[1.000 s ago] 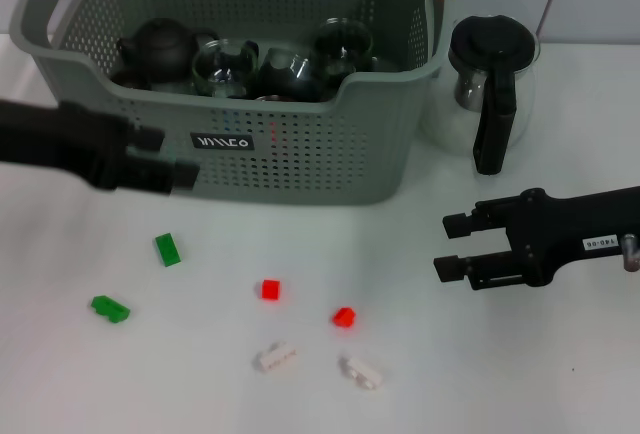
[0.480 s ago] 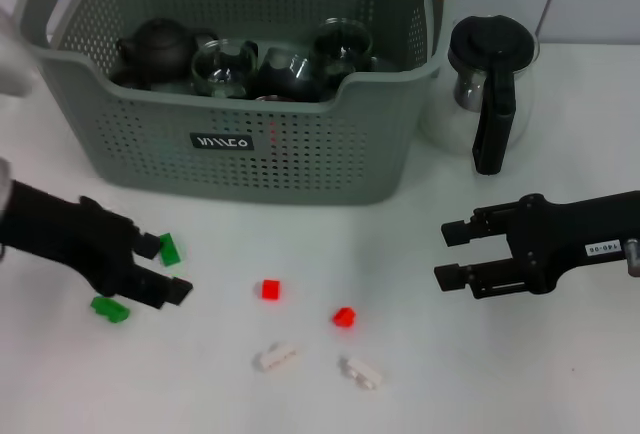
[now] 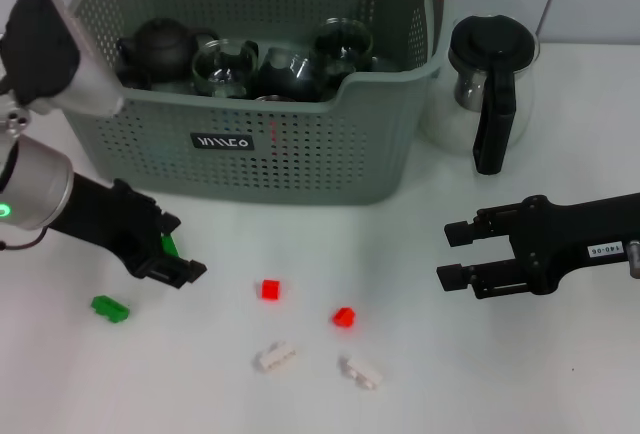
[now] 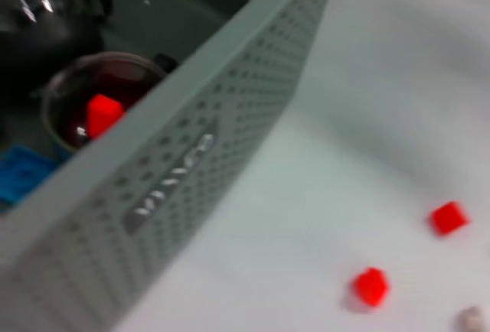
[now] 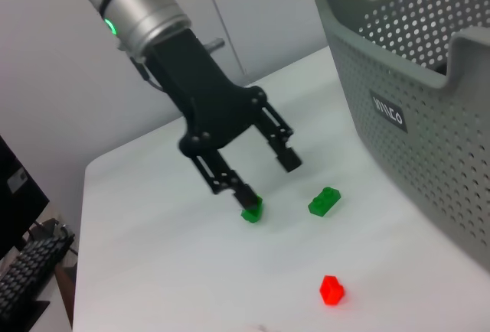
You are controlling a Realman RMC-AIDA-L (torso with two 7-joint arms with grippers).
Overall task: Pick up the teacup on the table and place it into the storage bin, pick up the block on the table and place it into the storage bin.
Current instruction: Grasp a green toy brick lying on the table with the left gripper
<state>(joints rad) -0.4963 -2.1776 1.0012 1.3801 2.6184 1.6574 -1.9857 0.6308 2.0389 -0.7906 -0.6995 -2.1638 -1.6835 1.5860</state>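
- Since the earlier frames the left gripper has swung down from the front wall of the storage bin toward the table and edged toward the bin's front left corner; it now hovers above a green block, where earlier it sat higher, by the bin's front wall
- Its fingers are spread apart with the green block still below them, one fingertip overlapping the other green block in the right wrist view; they have not closed on it yet
- My reading: the block pick is about to begin, and the next step is to come down around the block, close on it and lift it over the bin's rim
- The green block is small, bright and studded like a toy brick, and lies flat on the table just in front of the bin's front wall
- A second green block lies further out from the bin; two red blocks and two white blocks lie in front of the bin's middle
- No teacup stands on the table; glass cups and a dark teapot already sit inside the bin
- The right gripper hovers off the bin's front right corner, in front of the glass pitcher, fingers apart and holding nothing
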